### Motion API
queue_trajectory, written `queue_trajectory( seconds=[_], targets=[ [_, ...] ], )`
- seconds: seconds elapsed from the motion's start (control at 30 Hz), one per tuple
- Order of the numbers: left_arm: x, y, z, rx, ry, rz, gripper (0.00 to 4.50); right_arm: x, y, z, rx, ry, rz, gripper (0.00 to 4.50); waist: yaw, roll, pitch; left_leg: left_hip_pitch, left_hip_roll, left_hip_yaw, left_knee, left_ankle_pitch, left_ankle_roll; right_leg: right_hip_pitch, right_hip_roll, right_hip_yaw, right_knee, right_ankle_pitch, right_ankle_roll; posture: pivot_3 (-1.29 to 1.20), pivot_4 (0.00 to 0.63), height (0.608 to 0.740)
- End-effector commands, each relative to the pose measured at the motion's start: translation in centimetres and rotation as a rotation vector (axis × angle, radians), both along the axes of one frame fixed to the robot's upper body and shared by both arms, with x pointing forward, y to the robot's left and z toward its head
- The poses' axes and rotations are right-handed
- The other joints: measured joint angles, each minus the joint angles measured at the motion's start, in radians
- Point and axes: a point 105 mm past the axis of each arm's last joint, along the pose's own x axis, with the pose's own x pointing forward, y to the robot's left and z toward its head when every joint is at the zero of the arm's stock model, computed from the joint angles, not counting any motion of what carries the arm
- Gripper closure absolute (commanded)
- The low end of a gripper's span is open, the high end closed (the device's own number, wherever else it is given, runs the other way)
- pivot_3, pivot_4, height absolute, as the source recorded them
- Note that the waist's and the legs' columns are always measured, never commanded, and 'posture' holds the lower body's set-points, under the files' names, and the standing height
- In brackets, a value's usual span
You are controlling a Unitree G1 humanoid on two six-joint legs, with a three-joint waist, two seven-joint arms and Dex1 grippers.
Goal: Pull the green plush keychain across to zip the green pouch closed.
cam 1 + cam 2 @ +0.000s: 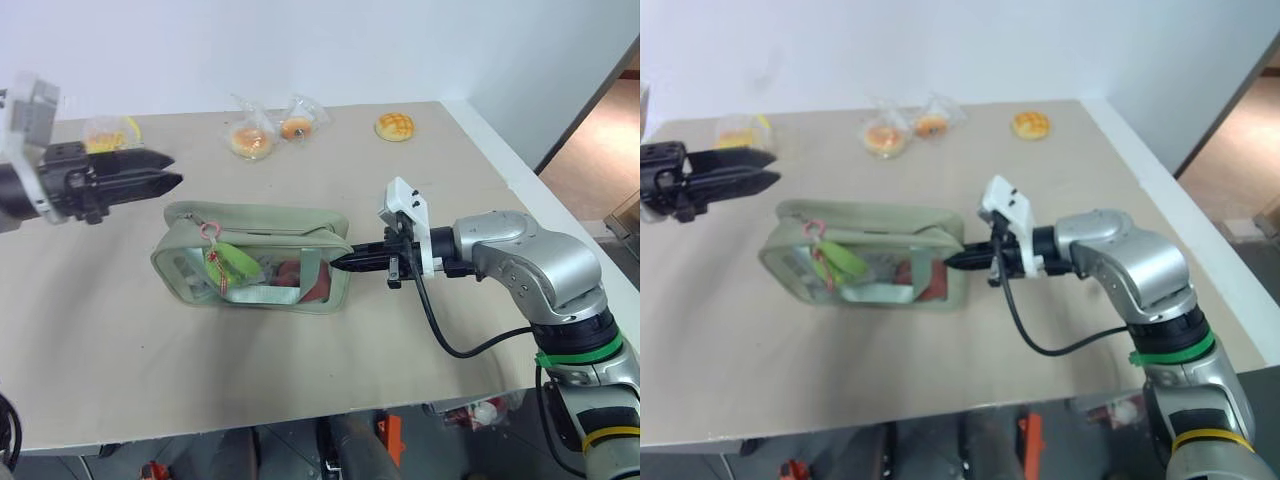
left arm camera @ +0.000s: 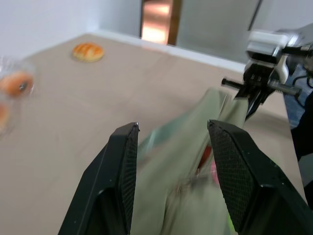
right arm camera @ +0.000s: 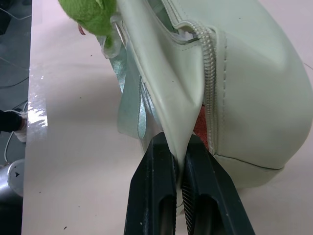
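Green plush keychain hangs on pouch, below-right of left claw.

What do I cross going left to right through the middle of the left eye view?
Left gripper, open → green plush keychain hanging at the pouch's left end → green pouch → right gripper, shut on the pouch's right end.

pouch on table, buns behind
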Motion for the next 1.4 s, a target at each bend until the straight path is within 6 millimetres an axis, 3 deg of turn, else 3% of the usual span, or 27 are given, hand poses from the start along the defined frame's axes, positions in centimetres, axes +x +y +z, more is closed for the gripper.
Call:
queue_trajectory(
  seconds=[0.03,0.2,0.37,0.63,0.87,1.17,1.33,1.37,1.4],
  targets=[
    [-1.4,1.1,-1.5,0.098,0.022,0.009,2.18,-0.1,0.2,0.8,0.011,-0.035,0.019,4.50,0.001,0.000,0.000,0.000,0.000,0.000,0.000,0.000,0.000,0.000,0.000,0.000,0.000,-0.001,-0.001,0.00,0.150,0.740],
    [-1.9,1.8,-3.6,0.105,0.087,0.030,2.18,0.0,0.2,0.8,0.012,-0.030,0.022,4.50,0.005,0.000,0.000,0.000,0.000,0.000,0.000,0.000,0.000,0.000,0.000,-0.001,0.000,-0.002,-0.004,0.00,0.150,0.740],
    [-2.1,1.0,-4.6,0.117,0.111,0.010,2.18,0.0,0.2,0.9,0.011,-0.027,0.024,4.50,0.004,0.000,0.000,0.001,0.000,0.001,0.000,0.000,0.000,0.000,0.000,0.000,0.000,-0.002,-0.005,0.00,0.150,0.740],
    [-1.9,1.4,-5.4,0.112,0.142,0.023,2.18,0.0,0.1,1.1,0.016,-0.028,0.017,4.50,0.004,0.000,0.000,0.001,0.000,0.001,0.000,0.000,0.000,0.000,0.000,0.000,0.000,-0.002,-0.005,0.00,0.150,0.740],
    [-1.5,1.5,-5.7,0.093,0.150,0.034,4.40,0.0,0.1,1.2,0.022,-0.030,0.013,4.50,0.004,0.000,0.000,0.001,0.000,0.001,0.000,0.000,0.000,0.000,0.000,0.000,0.000,-0.002,-0.005,0.00,0.150,0.740],
    [-1.2,1.1,-6.8,0.048,0.182,0.036,4.46,0.1,0.0,1.6,0.037,-0.039,0.005,4.50,0.005,0.000,0.000,0.001,0.000,0.001,0.000,0.000,0.000,0.000,0.000,0.000,0.000,-0.002,-0.005,0.00,0.150,0.740],
    [-0.6,1.0,-8.1,0.047,0.212,0.081,4.46,0.0,-0.2,3.6,0.139,-0.056,0.009,4.50,0.006,0.000,0.000,0.001,0.000,0.001,0.000,0.000,0.000,0.000,0.000,0.000,0.000,-0.001,-0.005,0.00,0.150,0.740],
    [-0.6,1.0,-8.3,0.040,0.216,0.083,4.50,-0.5,-0.2,4.2,0.161,-0.061,0.032,3.77,0.006,0.000,0.000,0.001,0.000,0.001,0.000,0.000,0.000,0.000,-0.001,0.000,0.000,-0.001,-0.004,0.00,0.150,0.740],
    [-0.6,1.0,-8.4,0.035,0.219,0.084,4.50,-0.8,-0.2,4.6,0.176,-0.065,0.047,3.51,0.007,0.000,0.000,0.001,0.000,0.002,0.000,0.000,0.000,0.000,-0.001,0.001,0.000,-0.001,-0.004,0.00,0.150,0.740]
  ],
)
